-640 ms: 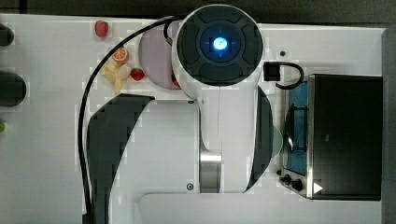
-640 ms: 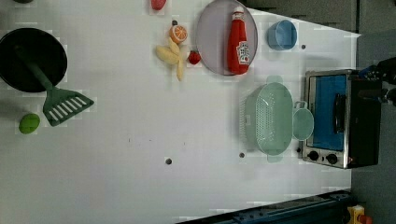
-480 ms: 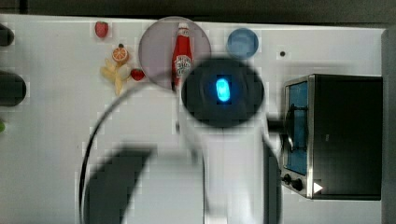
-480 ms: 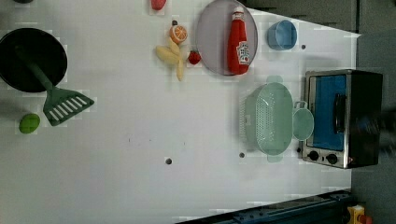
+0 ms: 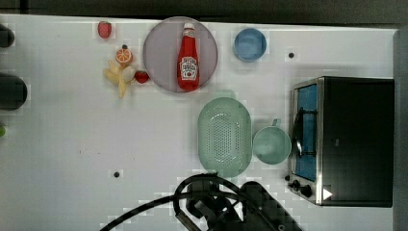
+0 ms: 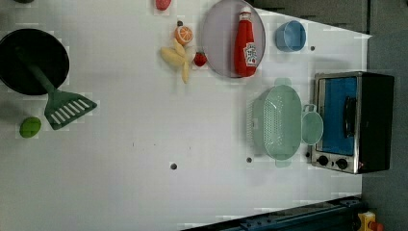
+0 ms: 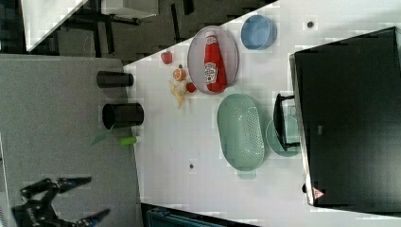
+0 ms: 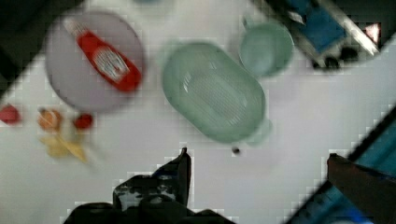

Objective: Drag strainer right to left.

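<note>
Strainer (image 5: 224, 136), one; mug (image 5: 271, 145), one; strawberries (image 5: 105, 29), two.

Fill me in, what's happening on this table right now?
Nothing is held yet. The strainer sits untouched on the white table, beside the green mug in front of the toaster oven. The gripper hangs open above the strainer, well clear of it. In the top view the arm sits at the bottom edge. A ketchup bottle lies on a grey plate nearby. The drag has not begun.
</note>
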You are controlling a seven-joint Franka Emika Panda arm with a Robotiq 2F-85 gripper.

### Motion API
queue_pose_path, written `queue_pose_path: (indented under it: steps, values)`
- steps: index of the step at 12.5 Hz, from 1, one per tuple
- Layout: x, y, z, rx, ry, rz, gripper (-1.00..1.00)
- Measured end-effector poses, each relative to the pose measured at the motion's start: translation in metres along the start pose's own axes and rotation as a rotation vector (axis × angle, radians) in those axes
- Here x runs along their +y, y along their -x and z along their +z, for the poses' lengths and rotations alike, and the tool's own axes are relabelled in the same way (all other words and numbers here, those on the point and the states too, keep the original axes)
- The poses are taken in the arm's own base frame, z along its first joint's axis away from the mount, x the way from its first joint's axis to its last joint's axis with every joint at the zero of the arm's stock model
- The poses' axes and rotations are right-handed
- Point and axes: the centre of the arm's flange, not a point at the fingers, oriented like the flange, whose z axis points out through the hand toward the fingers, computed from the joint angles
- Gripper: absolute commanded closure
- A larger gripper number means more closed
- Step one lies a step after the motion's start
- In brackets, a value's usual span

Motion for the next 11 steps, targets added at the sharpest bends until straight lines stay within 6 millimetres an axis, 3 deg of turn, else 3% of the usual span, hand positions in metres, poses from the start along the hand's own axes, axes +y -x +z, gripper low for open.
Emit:
queue_pose_path:
  steps: [1,2,3,6,8,10,11]
  values:
    - [-0.006,-0.007,0.002,0.021,-0.028,0.025,-1.0]
    - [-0.019,-0.019,0.018,0.027,-0.032,0.041,-1.0]
    - [-0.035,-0.03,0.055,-0.005,-0.007,0.053,-1.0]
    - [-0.068,-0.047,0.236,-0.117,0.154,0.122,-1.0]
    - [-0.066,-0.031,0.357,-0.195,0.26,0.222,-1.0]
    - [-0.053,-0.009,0.438,-0.206,0.294,0.304,-1.0]
    - [-0.049,0.0,0.461,-0.211,0.284,0.35,-1.0]
